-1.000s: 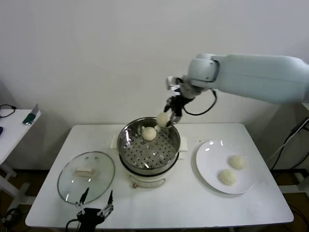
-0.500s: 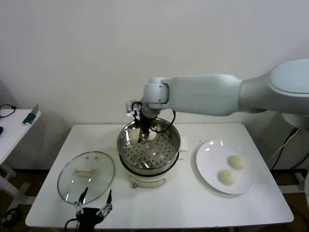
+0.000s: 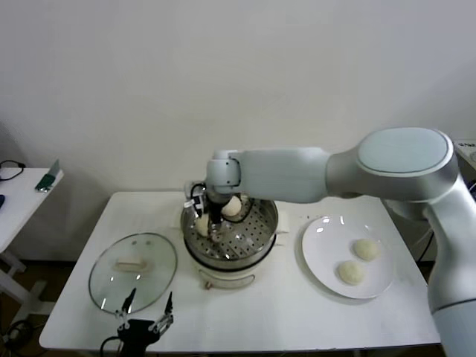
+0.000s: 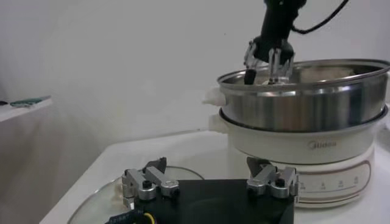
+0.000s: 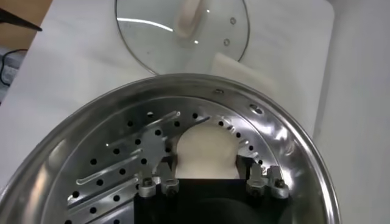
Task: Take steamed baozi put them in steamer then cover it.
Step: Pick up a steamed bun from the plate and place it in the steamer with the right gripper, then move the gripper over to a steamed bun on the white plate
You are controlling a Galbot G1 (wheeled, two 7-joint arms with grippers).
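The steel steamer [image 3: 262,236] stands mid-table on its cream-white base. My right gripper [image 3: 211,226] reaches down into its left side, opening around a baozi [image 3: 201,224] that rests on the perforated tray. In the right wrist view this baozi [image 5: 205,143] sits between the gripper [image 5: 210,162] fingers. A second baozi [image 3: 232,207] lies at the back of the tray. Two more baozi [image 3: 364,249] [image 3: 350,272] lie on the white plate [image 3: 320,253]. The glass lid [image 3: 119,281] lies flat to the left of the steamer. My left gripper [image 3: 150,303] is open and empty at the table's front edge.
The left wrist view shows the steamer [image 4: 304,103] ahead, with my right gripper [image 4: 268,59] dipping over its rim, and the lid [image 4: 103,204] under the left gripper [image 4: 209,178]. A side table [image 3: 18,193] stands far left.
My right arm has carried the baozi from above the steamer's back right rim across to its left side and lowered it onto the tray. The left arm has not moved.
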